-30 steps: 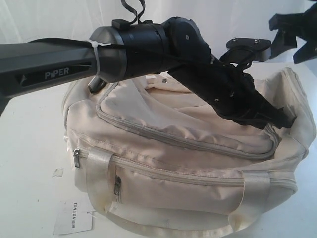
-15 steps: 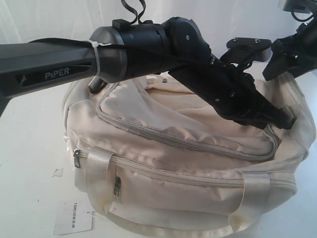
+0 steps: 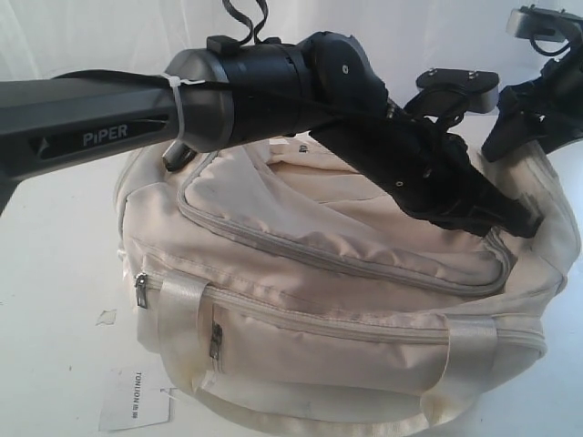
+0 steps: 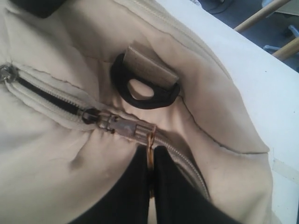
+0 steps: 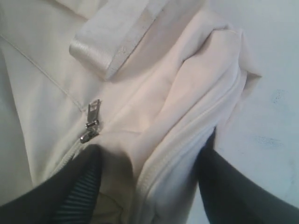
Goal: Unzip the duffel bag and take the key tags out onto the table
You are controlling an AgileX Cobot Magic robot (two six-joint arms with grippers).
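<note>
Unzipping step: left gripper clamps the zipper pull on the duffel bag, resting on the table; right gripper stands open astride bag fabric. Key tags not visible. Next move likely needs a steady pull along the bag

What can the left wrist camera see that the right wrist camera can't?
Only the left wrist view: the left fingers, shut, pinching the free end of a zipper pull. It also shows a short opened stretch of zipper, dark inside, and a black strap clip.
Only the right wrist view: the right fingers, open, straddling a fold of fabric. It also shows a webbing handle and a loose zipper tab that nothing touches.
Both: the cream duffel bag and the white table. Neither shows key tags.
</note>
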